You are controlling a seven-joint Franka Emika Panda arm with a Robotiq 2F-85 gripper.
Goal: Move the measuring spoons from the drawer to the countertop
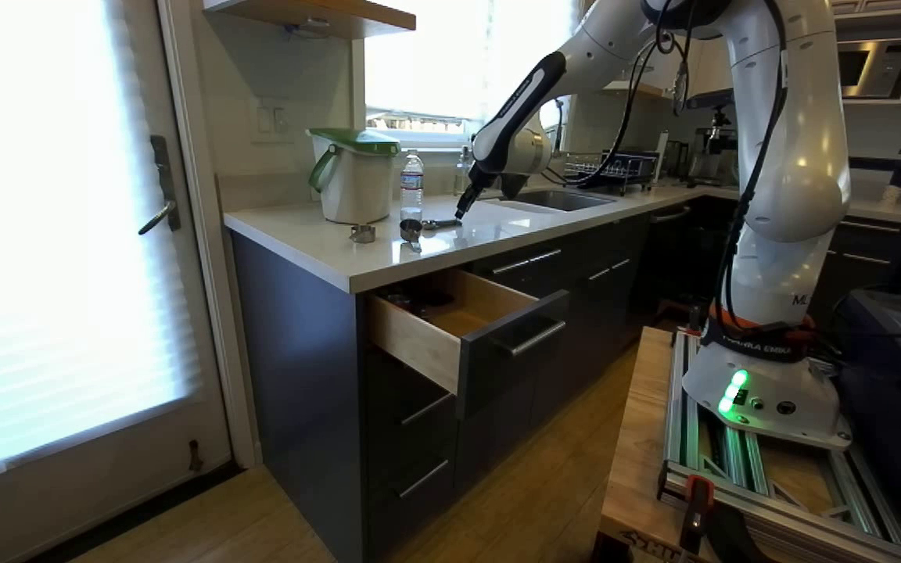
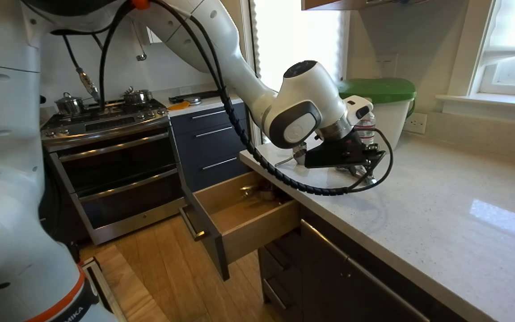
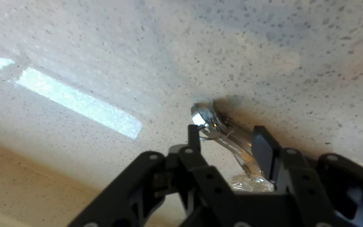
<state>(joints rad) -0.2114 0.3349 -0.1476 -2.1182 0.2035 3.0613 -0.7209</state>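
Observation:
The shiny metal measuring spoons, with slim engraved handles and a thin wire ring, lie on the white countertop (image 1: 302,242). In an exterior view the spoons (image 1: 441,224) lie in front of the bottle. My gripper (image 1: 461,215) is low over the counter at their end. In the wrist view the gripper (image 3: 227,135) is open, a finger on either side of the spoons (image 3: 232,143). The right finger hides part of them. Whether either finger touches them I cannot tell. The drawer (image 1: 525,344) stands open below the counter, also in an exterior view (image 2: 206,232); dark items lie at its back.
Two metal cups, one farther left (image 1: 362,233) and one by the spoons (image 1: 411,230), stand on the counter. A water bottle (image 1: 412,188) and a white bucket with a green lid (image 1: 357,184) stand behind. A sink (image 1: 564,200) lies to the right.

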